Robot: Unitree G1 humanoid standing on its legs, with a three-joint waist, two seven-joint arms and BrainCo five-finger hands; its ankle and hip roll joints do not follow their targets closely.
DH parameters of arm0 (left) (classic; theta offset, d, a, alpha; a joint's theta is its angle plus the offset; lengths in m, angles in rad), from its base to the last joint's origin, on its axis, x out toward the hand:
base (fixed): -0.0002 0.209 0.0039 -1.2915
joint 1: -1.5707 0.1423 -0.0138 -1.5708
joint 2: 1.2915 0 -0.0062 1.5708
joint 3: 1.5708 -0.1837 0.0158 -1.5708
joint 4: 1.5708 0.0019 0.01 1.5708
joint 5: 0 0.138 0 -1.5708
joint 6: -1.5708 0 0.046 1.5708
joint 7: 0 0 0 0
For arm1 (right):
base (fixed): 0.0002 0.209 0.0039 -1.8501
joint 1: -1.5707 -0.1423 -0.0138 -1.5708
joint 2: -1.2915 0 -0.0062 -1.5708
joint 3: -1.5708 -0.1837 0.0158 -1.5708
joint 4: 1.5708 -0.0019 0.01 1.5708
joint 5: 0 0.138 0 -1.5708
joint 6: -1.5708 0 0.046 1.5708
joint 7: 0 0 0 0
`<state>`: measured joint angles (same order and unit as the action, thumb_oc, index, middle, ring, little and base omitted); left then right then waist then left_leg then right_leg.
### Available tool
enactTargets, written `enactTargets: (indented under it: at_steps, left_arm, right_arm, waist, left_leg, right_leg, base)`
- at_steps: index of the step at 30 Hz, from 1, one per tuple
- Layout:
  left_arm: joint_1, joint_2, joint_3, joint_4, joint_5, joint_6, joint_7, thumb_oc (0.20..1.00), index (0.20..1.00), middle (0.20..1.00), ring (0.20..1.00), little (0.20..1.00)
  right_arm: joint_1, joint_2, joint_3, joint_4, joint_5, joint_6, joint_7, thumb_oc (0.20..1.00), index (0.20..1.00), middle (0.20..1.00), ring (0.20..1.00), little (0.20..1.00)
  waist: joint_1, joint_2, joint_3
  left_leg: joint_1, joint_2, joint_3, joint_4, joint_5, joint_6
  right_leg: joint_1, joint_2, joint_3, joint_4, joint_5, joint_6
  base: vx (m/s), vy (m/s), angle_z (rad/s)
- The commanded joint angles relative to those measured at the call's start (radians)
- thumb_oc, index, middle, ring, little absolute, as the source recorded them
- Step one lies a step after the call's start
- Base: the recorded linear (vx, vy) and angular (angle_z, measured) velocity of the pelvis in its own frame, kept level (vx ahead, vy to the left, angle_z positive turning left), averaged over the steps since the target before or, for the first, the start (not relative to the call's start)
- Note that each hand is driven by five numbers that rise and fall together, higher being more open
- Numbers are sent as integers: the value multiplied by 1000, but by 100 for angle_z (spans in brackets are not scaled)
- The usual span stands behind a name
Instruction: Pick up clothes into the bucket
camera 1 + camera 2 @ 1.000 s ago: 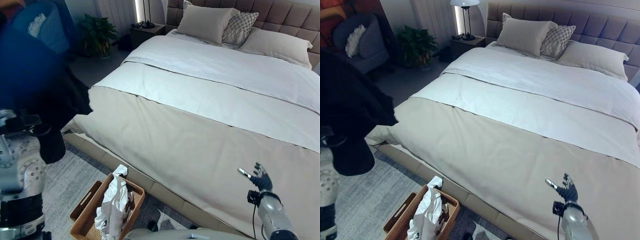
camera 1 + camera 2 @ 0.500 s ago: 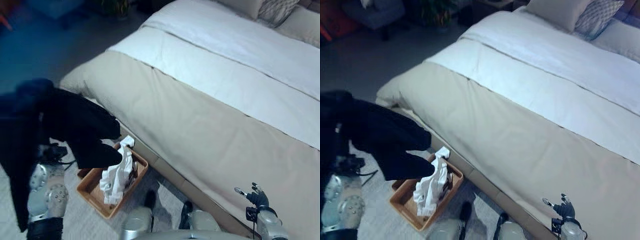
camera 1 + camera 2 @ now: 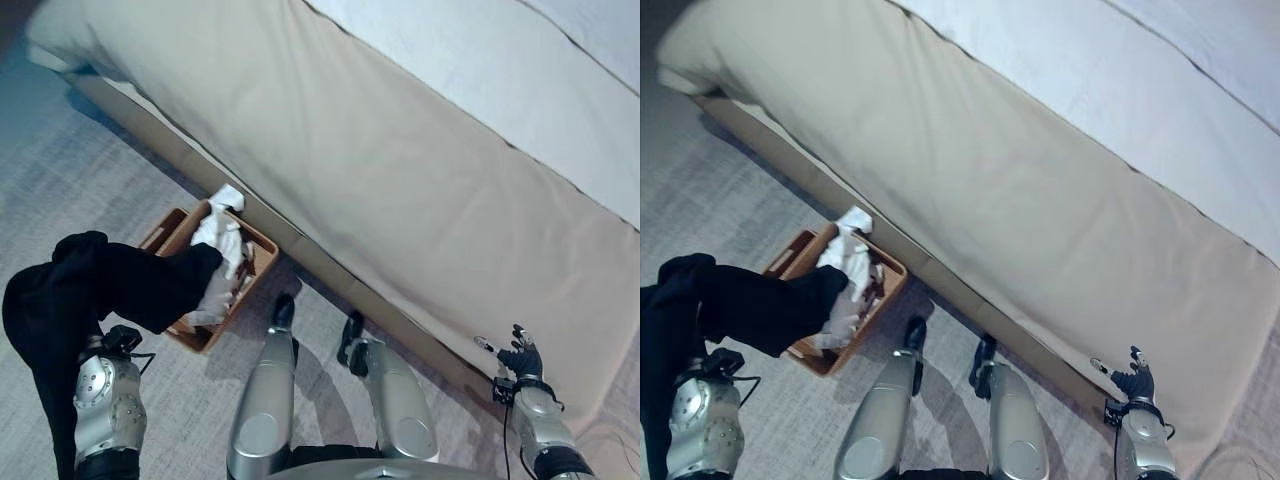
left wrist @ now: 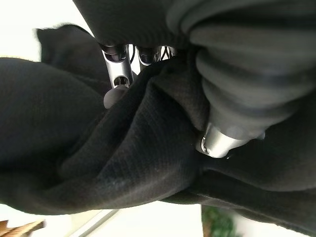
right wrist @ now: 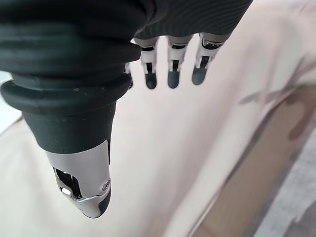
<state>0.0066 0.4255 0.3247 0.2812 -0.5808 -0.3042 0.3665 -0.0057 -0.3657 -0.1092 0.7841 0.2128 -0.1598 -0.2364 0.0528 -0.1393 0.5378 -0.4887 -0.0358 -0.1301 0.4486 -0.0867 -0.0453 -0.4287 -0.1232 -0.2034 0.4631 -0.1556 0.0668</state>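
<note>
Black knit garment point(image 3: 120, 290) over woven basket point(image 3: 248, 282)

Beige bed point(image 3: 400, 170), grey rug point(image 3: 60, 190).

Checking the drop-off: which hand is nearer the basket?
Left. The left hand, wrapped in the black garment, is just beside the basket; the right hand hangs open by the bed, far off.

soft, even daylight falls on the bed point(image 3: 420, 170); the head views look slightly smeared, and the black garment point(image 4: 123, 163) up close is blurred.
</note>
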Motion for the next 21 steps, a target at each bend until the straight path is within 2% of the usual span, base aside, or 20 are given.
enactTargets:
  at_steps: [1,4,7,8,14,15,16,18,21]
  left_arm:
    - [-27,101,19,-14,67,-104,50,200,200,200,200,200]
    - [-54,146,-23,44,87,-89,65,200,200,200,200,200]
    - [-87,168,-54,102,94,-82,62,200,200,200,200,200]
    - [-112,189,-89,131,111,-75,61,200,200,200,200,200]
    - [-194,257,-180,251,206,-21,77,200,200,200,200,200]
    - [-213,277,-199,284,226,-5,86,200,200,200,200,200]
    - [-206,283,-210,297,241,13,89,200,200,200,200,200]
    - [-217,286,-215,325,247,24,91,200,200,200,200,200]
    - [-238,286,-256,417,271,87,67,200,200,200,200,200]
  right_arm:
    - [0,-40,63,-41,48,-79,-45,1000,1000,1000,1000,1000]
    - [-16,-49,84,-47,66,-94,-59,1000,1000,1000,1000,1000]
    - [-23,-53,93,-61,78,-101,-61,1000,1000,1000,1000,1000]
    - [-25,-64,99,-70,85,-110,-69,1000,1000,1000,1000,1000]
    - [-39,-86,112,-93,95,-130,-80,1000,1000,1000,1000,1000]
    - [-45,-92,116,-106,103,-136,-86,1000,1000,1000,1000,1000]
    - [-39,-101,121,-123,106,-139,-87,1000,1000,1000,1000,1000]
    - [-41,-103,125,-130,108,-139,-87,1000,1000,1000,1000,1000]
    - [-48,-118,134,-153,123,-132,-84,1000,1000,1000,1000,1000]
  waist:
    - [-29,-13,-18]
    - [-45,-30,-18]
    - [-54,-34,-18]
    - [-68,-32,-18]
    - [-105,-36,-18]
    - [-113,-39,-18]
    - [-116,-39,-18]
    - [-117,-43,-18]
    - [-130,-52,-18]
  left_leg:
    - [-62,13,15,95,-42,26]
    - [-136,21,33,173,-77,41]
    - [-184,22,39,212,-94,48]
    - [-224,17,44,243,-107,52]
    - [-339,11,46,317,-122,56]
    - [-380,11,46,350,-131,58]
    - [-382,13,39,377,-172,59]
    - [-399,15,39,395,-180,59]
    - [-486,14,37,463,-197,62]
  right_leg:
    - [-58,-61,54,-43,116,61]
    - [-132,-46,85,-5,113,60]
    - [-178,-41,100,22,107,62]
    - [-218,-39,110,45,101,60]
    - [-329,-35,125,104,87,55]
    - [-366,-34,124,131,81,54]
    - [-372,-28,130,163,47,58]
    - [-389,-27,130,178,41,57]
    - [-466,-27,126,242,30,55]
  base:
    - [-24,132,-21]
    - [-14,88,-39]
    - [-12,60,-33]
    - [-24,93,-16]
    - [-21,67,-8]
    - [67,35,2]
    - [75,41,1]
    - [38,20,-6]
    - [-5,3,-2]
